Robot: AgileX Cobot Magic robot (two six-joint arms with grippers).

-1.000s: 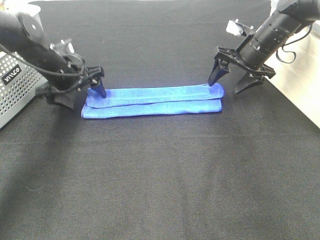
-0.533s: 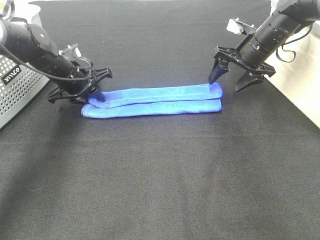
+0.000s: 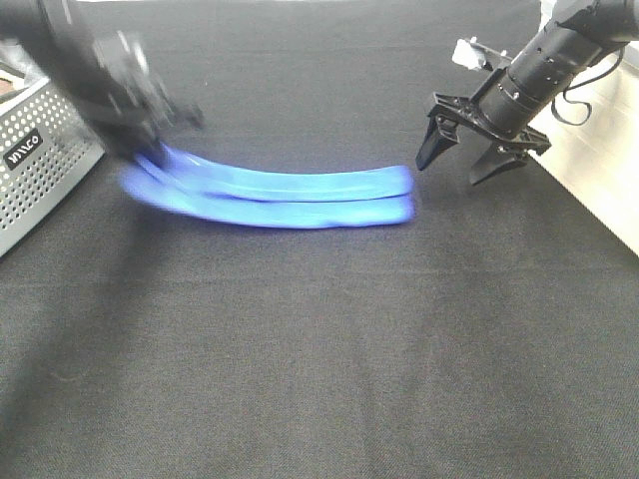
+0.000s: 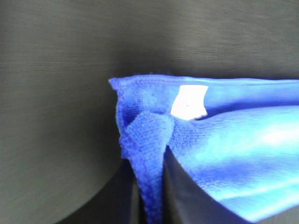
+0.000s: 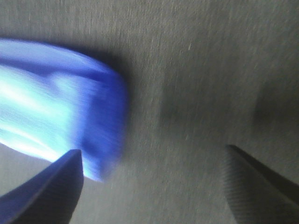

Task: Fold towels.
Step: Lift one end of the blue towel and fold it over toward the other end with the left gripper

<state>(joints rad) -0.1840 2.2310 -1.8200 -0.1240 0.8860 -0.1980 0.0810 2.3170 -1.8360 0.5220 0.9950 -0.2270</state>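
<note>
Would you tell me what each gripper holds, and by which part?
The left gripper pinches the blue towel at its end, near the white tag. The right gripper is open, holding nothing.

A table (image 3: 319, 349) covered in black woven cloth fills the view. Across its far half lies a blue towel (image 3: 290, 197), folded into a long, narrow strip. The towel's left end is blurred, and a white tag (image 4: 189, 101) shows near that corner. A grey perforated basket (image 3: 40, 170) stands at the table's left edge.
</note>
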